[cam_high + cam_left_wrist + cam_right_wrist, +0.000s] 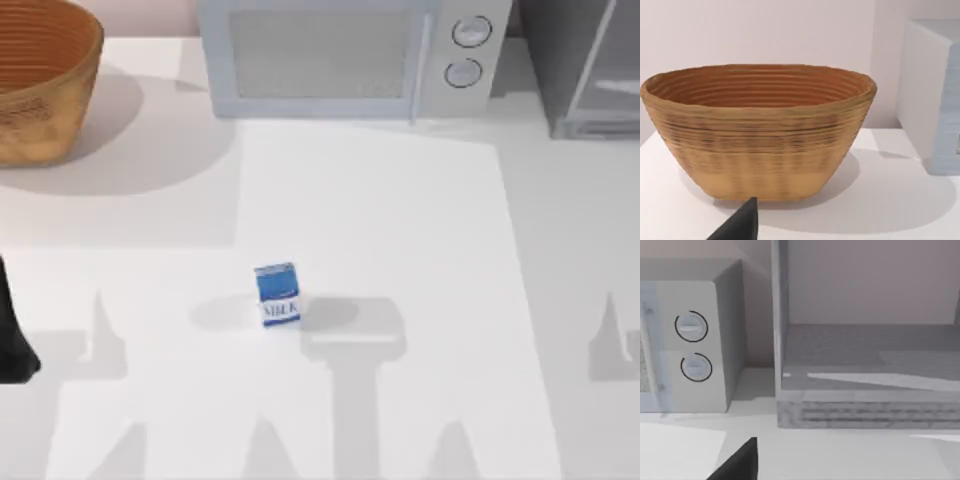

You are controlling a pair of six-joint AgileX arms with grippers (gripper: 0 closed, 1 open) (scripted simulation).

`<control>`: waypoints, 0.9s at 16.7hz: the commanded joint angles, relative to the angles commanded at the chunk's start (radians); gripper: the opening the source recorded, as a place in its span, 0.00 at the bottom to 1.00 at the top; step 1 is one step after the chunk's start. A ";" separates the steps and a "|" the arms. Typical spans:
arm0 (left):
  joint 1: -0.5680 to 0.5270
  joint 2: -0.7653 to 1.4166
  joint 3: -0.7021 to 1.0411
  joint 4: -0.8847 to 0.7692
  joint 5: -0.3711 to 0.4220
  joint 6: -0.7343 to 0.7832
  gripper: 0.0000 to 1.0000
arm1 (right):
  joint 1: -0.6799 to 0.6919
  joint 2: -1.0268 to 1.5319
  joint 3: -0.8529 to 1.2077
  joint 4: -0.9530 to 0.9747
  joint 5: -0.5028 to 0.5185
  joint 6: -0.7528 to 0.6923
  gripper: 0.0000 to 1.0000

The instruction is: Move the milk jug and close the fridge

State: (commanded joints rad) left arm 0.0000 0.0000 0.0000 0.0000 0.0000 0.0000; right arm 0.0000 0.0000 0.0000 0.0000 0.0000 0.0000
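Dark fingertip (742,222) of our left claw pokes into the left wrist view, w/ the basket (757,130) just beyond it on the white bench (890,210). Whether that claw is open or closed, we can't tell. From above, a dark bit of our left arm (12,340) sits at the bench's left edge, well apart from the milk jug (277,294).

Right wrist view has the same sort of dark fingertip (740,462) of our right claw low in the picture; its opening can't be judged either, and nothing is seen in its grip. It faces the fridge (865,365), which stands open: we see straight into the grey inside, floor and back wall bare. Microwave (690,340) w/ two round dials stands just beside the fridge.

Milk jug stands upright near the bench's middle, blue top, white band w/ "MILK" on it, touching nothing but the bench. Relative to the jug: microwave (350,55) is behind it at the back wall, fridge (585,65) behind and far to the right, basket (40,80) behind and far to the left. All three are well apart from the jug.
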 joint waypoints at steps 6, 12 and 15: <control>0.000 0.000 0.000 0.000 0.000 0.000 1.00 | 0.113 0.107 0.005 0.104 0.113 0.004 1.00; 0.000 0.000 0.000 0.000 0.000 0.000 1.00 | 0.514 0.430 0.013 0.408 0.510 0.011 1.00; 0.000 0.000 0.000 0.000 0.000 0.000 1.00 | 0.714 0.588 0.018 0.558 0.710 0.015 1.00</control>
State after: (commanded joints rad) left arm 0.0000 0.0000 0.0000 0.0000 0.0000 0.0000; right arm 0.7137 0.5879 0.0180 0.5578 0.7098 0.0149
